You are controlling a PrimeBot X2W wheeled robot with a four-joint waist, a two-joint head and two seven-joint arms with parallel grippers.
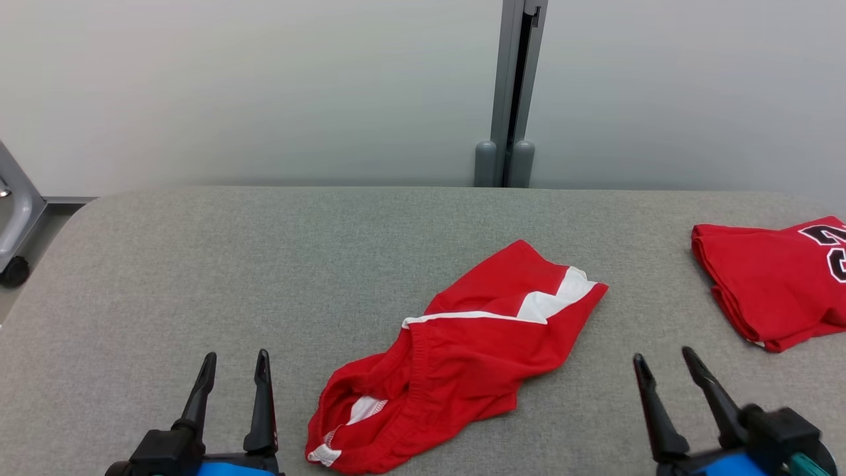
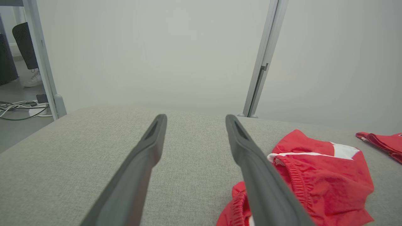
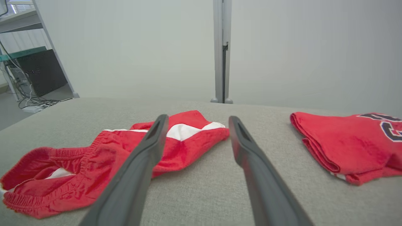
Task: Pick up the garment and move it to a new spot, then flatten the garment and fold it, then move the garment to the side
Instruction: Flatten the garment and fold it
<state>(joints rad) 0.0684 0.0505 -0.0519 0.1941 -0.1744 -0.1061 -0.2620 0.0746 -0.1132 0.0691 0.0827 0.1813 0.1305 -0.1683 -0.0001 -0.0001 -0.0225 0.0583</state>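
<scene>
The left jaws and the right jaws are held spread and empty over the near part of the table [image 1: 165,264]. Between them the crumpled red garment [image 1: 462,357] is laid; 1 folded red jersey [image 1: 773,284] is seen far right.

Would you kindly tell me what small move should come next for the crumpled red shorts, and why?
Probably reach the open left hand toward the waistband of the red shorts: they lie crumpled, untouched on the table, nearest that hand.
</scene>
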